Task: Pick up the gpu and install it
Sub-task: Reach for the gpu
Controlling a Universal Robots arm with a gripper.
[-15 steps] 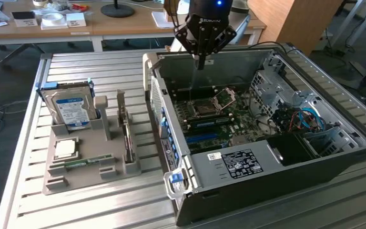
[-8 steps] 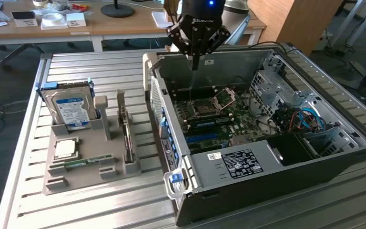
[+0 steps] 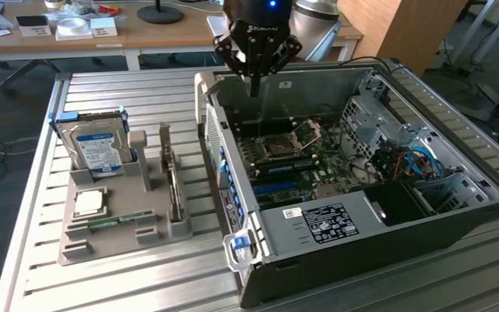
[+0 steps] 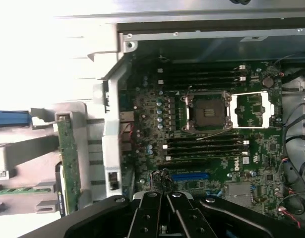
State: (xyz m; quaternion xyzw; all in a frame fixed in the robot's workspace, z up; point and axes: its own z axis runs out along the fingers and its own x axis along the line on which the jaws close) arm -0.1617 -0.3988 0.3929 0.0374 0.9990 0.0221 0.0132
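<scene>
Directly above the open computer case, the robot arm's pincer hangs with its two fingers pressed together into a point, gripping nothing. The gpu has not yet been picked up. It stands on its long edge in a slot of the grey parts holder, at the holder's right end in the exterior view and just beside the case wall. It is apparently racked upright so that its top edge is free for a grasp. A hard drive, a processor and a memory stick share the holder. The case lies on its side, turning the motherboard and its empty blue expansion slot upward.
</scene>
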